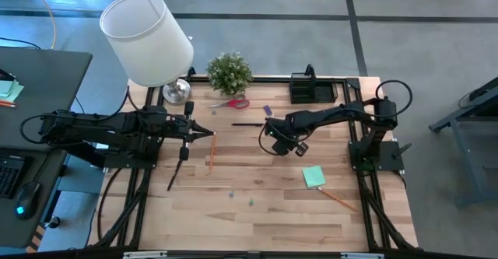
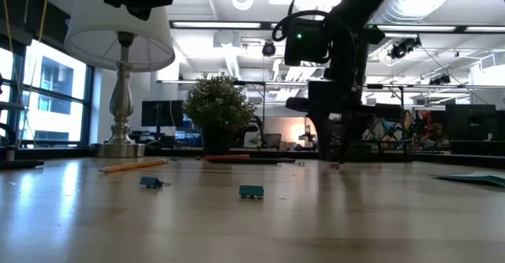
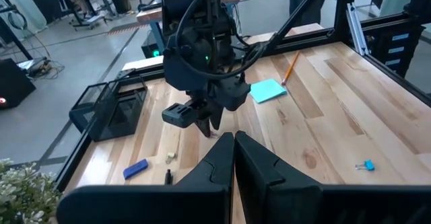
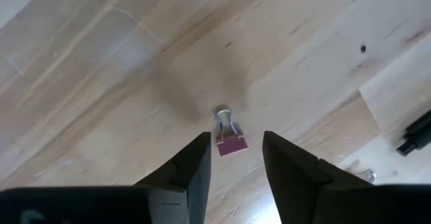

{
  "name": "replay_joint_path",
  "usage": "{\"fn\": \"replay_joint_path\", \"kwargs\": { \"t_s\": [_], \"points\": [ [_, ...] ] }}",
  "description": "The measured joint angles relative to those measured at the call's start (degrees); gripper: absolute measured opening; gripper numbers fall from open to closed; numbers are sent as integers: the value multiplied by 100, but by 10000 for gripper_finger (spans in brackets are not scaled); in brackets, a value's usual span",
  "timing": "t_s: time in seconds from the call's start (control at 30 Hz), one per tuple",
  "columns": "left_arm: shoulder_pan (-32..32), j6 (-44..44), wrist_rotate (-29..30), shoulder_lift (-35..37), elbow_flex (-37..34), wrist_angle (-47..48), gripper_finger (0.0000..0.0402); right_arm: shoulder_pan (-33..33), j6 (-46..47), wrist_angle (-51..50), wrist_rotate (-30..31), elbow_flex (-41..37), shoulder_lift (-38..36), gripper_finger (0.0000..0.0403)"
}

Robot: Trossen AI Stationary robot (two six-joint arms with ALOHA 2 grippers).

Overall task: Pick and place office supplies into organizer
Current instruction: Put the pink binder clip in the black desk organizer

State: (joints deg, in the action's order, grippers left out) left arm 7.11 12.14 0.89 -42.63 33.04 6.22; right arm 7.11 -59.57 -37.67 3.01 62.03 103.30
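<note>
Plainly, the right gripper (image 4: 234, 158), jaws apart low in frame around a small red binder clip (image 4: 229, 142) on the wood, may nudge it aside in closing, while the left gripper (image 3: 234, 158) waits shut.

Right end effector (image 4: 234, 158) points down, fingers apart; left end effector (image 3: 234, 158) seemingly closed.

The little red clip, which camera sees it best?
The right wrist view: the red clip lies on the table, close between the right gripper's open fingers. The low view shows a distant speck; the other views don't show it clearly.
</note>
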Motion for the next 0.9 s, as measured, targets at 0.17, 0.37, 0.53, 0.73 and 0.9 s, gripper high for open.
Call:
{"fn": "replay_joint_path", "kwargs": {
  "t_s": [0.17, 0.37, 0.53, 0.73, 0.9],
  "points": [
    [2, -61, 1, 0, 0, -15, 1, 0, -62, -27, 4, 4, 170, 114],
    [2, -63, 0, 0, 0, -15, 1, 0, -15, -29, -1, 13, 207, 102],
    [2, -63, 0, 0, 0, -13, 1, -20, 338, -68, -11, 10, 202, 83],
    [1, -66, 0, 0, 0, -11, 1, -92, 924, -197, 3, 75, 217, 49],
    [2, -66, 0, 0, 0, -9, 1, -114, 1701, -481, -22, 309, 237, 33]
  ]
}}
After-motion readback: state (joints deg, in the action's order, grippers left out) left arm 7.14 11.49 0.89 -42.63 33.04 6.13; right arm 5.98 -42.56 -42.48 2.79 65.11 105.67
